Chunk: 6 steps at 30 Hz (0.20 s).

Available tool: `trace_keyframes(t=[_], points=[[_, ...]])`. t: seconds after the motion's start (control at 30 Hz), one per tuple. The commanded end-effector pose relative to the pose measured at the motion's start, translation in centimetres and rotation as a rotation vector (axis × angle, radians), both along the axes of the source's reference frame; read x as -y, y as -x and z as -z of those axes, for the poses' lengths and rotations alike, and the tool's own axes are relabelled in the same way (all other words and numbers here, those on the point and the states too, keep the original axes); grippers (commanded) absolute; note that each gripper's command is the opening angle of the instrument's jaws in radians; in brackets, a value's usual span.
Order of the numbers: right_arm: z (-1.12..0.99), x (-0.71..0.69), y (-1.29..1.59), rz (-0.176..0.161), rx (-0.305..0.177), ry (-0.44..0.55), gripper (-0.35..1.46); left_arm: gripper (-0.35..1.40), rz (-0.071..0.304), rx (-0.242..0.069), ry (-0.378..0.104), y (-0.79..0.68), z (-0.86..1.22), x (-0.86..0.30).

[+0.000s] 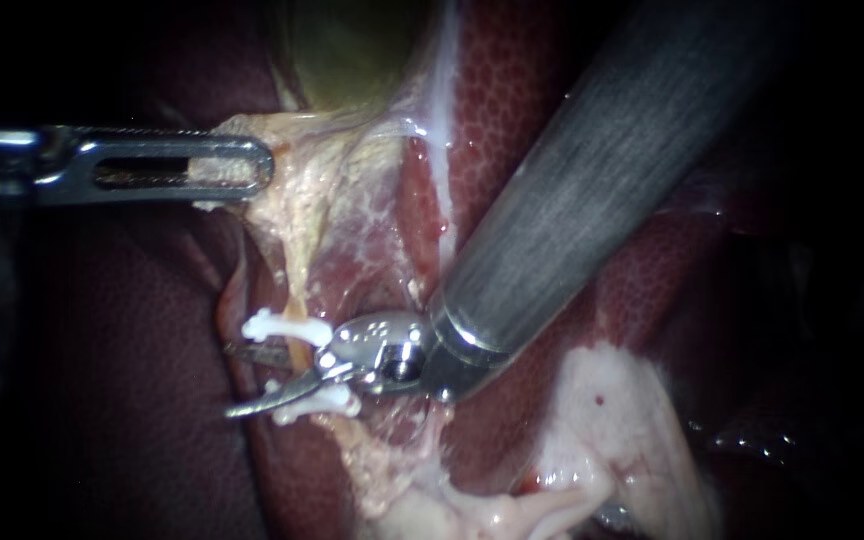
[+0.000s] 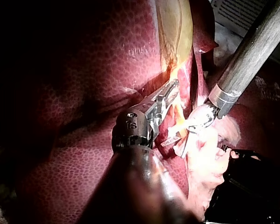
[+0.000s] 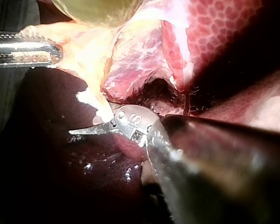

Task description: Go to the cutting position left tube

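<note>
Two instruments, one clipped tube (image 1: 298, 345).
My right instrument (image 1: 244, 382): blades parted, straddling the tube between two white clips (image 1: 270, 325). My left instrument (image 1: 252, 165): jaws clamped on pale tissue (image 1: 302, 195) beneath the gallbladder (image 1: 352, 50).

There's the left instrument (image 1: 260, 166), all bright steel: a long, round-nosed jaw with a slot, fine teeth lining it. The right instrument (image 1: 248, 381) looks heavier, with a dark grey brushed shaft toward two o'clock, a shiny collar, a polished silver knuckle with a round pin and stamped marks, then thin curved blades tapering to points.
</note>
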<state>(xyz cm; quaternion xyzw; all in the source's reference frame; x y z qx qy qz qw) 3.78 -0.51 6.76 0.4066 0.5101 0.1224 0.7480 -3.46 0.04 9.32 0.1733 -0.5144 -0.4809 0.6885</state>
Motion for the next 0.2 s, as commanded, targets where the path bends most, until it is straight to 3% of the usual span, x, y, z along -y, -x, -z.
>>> trace_keyframes(t=[0.03,0.2], points=[[0.00,0.00,0.00,0.000,0.001,-0.001,1.25,-0.35,0.000,0.000,0.000,0.00,0.01,0.00],[0.01,-0.01,0.02,0.001,0.000,-0.002,1.25,-0.35,0.001,0.000,0.000,0.00,0.01,0.01]])
